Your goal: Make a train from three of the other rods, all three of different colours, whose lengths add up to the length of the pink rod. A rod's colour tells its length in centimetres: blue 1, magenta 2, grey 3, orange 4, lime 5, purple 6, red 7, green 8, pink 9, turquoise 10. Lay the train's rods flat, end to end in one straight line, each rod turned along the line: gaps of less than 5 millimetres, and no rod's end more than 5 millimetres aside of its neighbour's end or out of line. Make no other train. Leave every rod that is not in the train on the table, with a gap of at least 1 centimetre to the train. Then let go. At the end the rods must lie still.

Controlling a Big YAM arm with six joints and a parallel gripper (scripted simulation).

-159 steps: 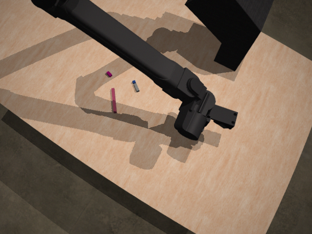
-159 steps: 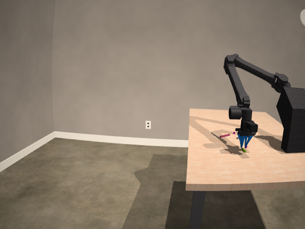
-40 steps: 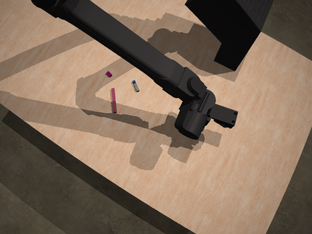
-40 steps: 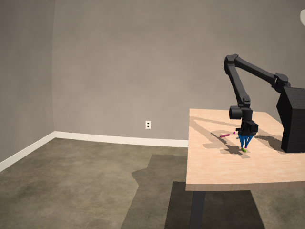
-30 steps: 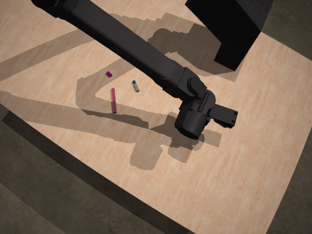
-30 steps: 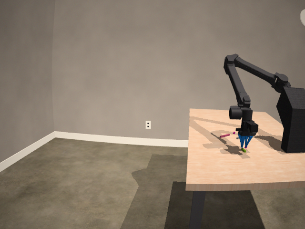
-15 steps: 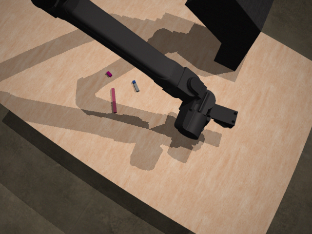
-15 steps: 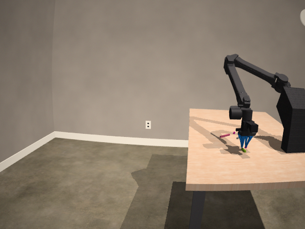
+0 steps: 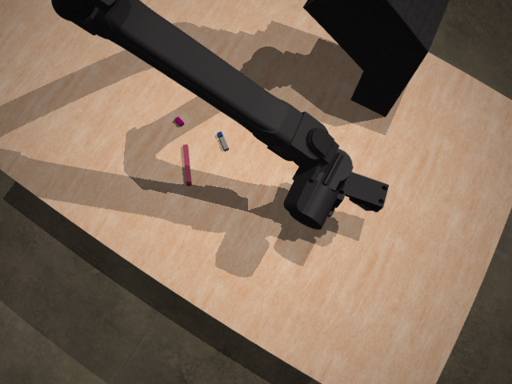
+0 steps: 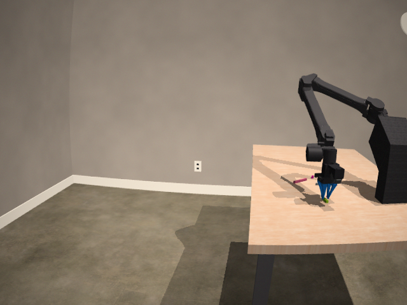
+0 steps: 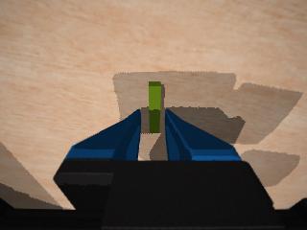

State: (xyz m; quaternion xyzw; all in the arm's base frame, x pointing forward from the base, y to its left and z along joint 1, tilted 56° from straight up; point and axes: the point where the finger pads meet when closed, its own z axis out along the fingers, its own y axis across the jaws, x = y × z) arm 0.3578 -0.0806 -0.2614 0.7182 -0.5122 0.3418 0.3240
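Note:
The pink rod lies flat, with the short magenta rod apart from it. The blue rod lies at one end of the grey rod, roughly in one line with it; no clear gap shows between them. The lime rod is on the table at the fingertips. My gripper is partly open, low over the table. Its fingers stand on both sides of the lime rod's near part, with a gap at each side. The top view shows neither fingertips nor lime rod, hidden by the arm.
The black arm reaches over the wooden table from its black base block. The blue and grey rods lie between the pink rod and the arm in the top view. Arm shadows cross the table.

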